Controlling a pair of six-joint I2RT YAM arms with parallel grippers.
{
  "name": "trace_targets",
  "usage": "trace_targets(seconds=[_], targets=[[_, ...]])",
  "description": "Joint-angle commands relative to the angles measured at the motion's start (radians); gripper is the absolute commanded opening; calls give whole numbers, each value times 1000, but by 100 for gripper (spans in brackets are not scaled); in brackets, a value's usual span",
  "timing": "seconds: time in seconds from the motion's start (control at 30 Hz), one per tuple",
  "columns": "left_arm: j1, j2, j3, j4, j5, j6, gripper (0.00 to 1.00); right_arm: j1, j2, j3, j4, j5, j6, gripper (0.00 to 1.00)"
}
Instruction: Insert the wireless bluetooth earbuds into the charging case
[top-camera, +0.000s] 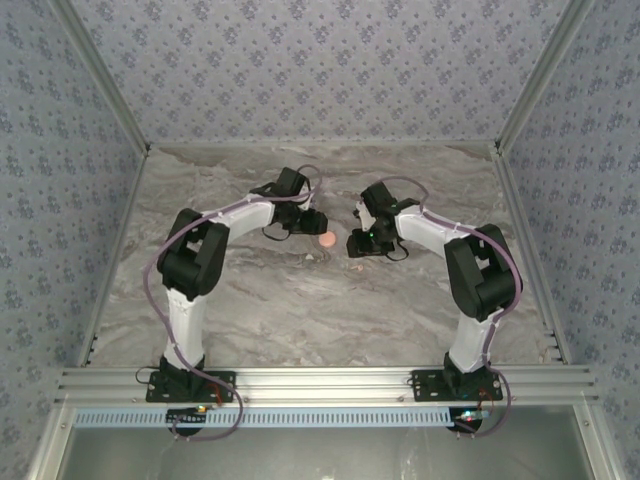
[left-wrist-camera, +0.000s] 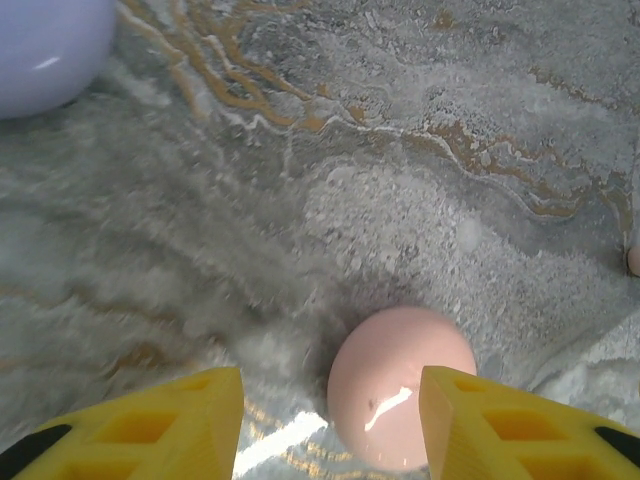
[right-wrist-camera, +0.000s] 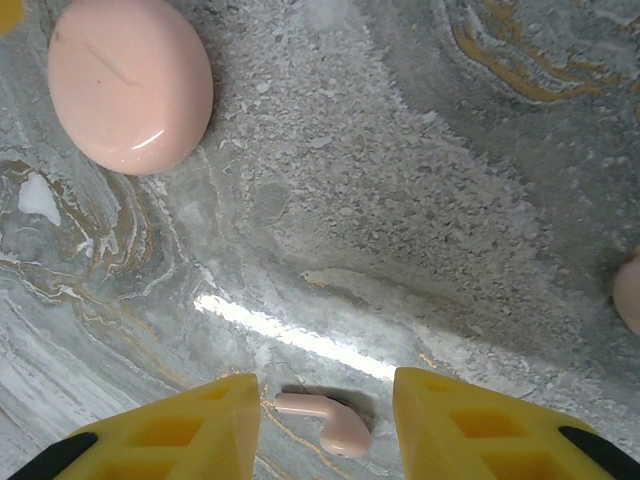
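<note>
A closed pink charging case (left-wrist-camera: 400, 385) lies on the marble table between the fingers of my open left gripper (left-wrist-camera: 330, 400); neither finger touches it. The same pink case (right-wrist-camera: 130, 85) sits at the upper left of the right wrist view and shows as a small pink disc (top-camera: 326, 241) from above. One pink earbud (right-wrist-camera: 325, 420) lies flat on the table between the yellow fingers of my open right gripper (right-wrist-camera: 326, 395), untouched. A second pink earbud (right-wrist-camera: 630, 290) peeks in at the right edge. The lilac earbuds are out of view.
A closed lilac case (left-wrist-camera: 45, 45) rests at the upper left of the left wrist view. A pink earbud (left-wrist-camera: 633, 260) shows at that view's right edge. Both arms meet over the table's middle (top-camera: 330, 290), and patterned walls enclose it.
</note>
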Motion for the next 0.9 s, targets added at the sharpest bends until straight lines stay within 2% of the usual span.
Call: trace_targets(seconds=[0.0,0.33,0.6,0.87], targets=[[5,39,43,13,89,8,50,-8,-26,-6,-8,11,17,41],[5,34,1,43,173,-1,50,-12,-17,-6,-5,6,18,41],[5,-13,-65,58,183,-13,49,-13,-8,-6,7,-10,29,41],[6,-60,-108,92,236,-36,48,-11,61,46,19,-59,52,39]])
